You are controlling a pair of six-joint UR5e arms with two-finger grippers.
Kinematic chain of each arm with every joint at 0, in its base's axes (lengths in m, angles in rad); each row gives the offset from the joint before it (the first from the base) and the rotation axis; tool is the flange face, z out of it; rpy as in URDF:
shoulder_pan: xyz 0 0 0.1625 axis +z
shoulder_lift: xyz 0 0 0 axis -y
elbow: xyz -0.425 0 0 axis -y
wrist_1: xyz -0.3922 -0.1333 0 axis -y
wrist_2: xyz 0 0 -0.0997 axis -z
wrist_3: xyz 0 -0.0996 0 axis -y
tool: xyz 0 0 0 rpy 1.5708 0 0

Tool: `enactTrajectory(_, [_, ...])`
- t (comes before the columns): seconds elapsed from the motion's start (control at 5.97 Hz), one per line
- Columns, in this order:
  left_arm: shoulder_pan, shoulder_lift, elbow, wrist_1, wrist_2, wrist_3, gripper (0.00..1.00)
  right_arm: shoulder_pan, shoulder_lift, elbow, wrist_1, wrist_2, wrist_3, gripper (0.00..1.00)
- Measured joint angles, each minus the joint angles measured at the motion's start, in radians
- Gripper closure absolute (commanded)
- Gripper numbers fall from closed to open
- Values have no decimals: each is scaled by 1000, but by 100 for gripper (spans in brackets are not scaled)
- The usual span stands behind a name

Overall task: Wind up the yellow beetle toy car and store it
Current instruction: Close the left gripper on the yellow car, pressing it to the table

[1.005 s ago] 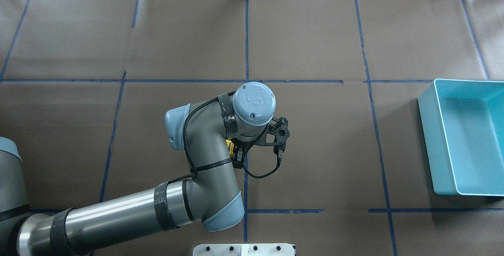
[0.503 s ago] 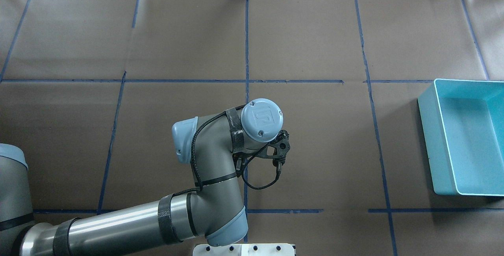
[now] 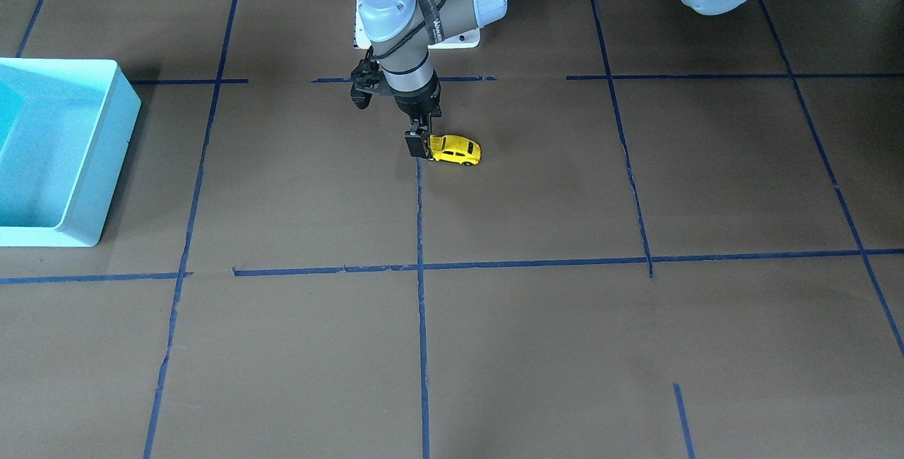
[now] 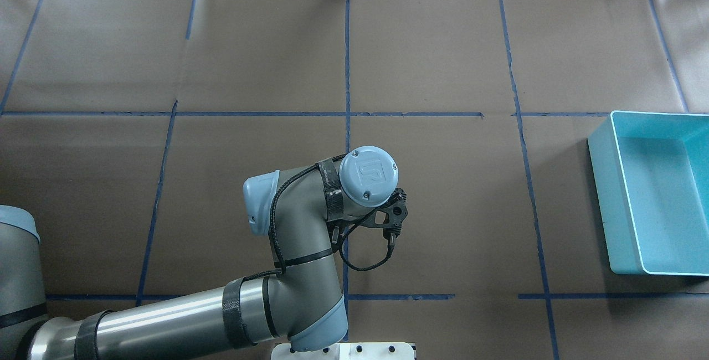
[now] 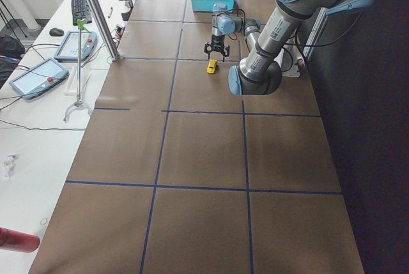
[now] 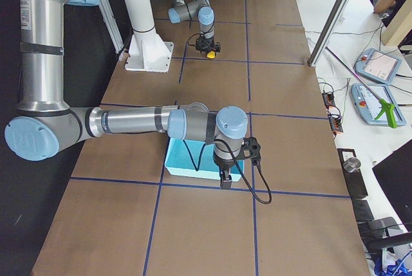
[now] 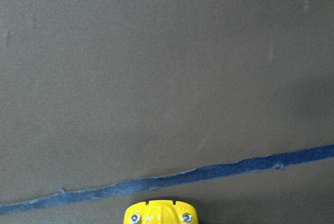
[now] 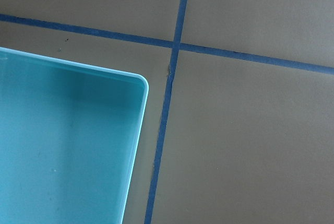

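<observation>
The yellow beetle toy car (image 3: pixel 458 150) stands on its wheels on the brown table near the centre blue line. My left gripper (image 3: pixel 418 147) points straight down and is open at one end of the car. The car's end shows at the bottom edge of the left wrist view (image 7: pixel 159 213). In the overhead view my left wrist (image 4: pixel 368 176) hides the car. The turquoise bin (image 3: pixel 106 162) is empty, far off on my right side. My right gripper (image 6: pixel 225 179) hangs over the bin's near edge; I cannot tell whether it is open or shut.
Blue tape lines (image 4: pixel 347 72) divide the brown paper-covered table. The bin (image 4: pixel 601 194) sits at the right edge of the overhead view. A white mounting plate (image 4: pixel 343 351) is at the robot's base. Operator equipment lies on side tables beyond the table's far edge.
My left arm has moved back toward the robot's base, mostly in the first half second. The bit of yellow seen under the wrist a second ago is now hidden.
</observation>
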Motion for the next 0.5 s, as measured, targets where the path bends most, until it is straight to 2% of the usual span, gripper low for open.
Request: enactTrajectory(0.5, [-5,2,4,-19,21,1,3,0,0,-7,1,-6,0,0])
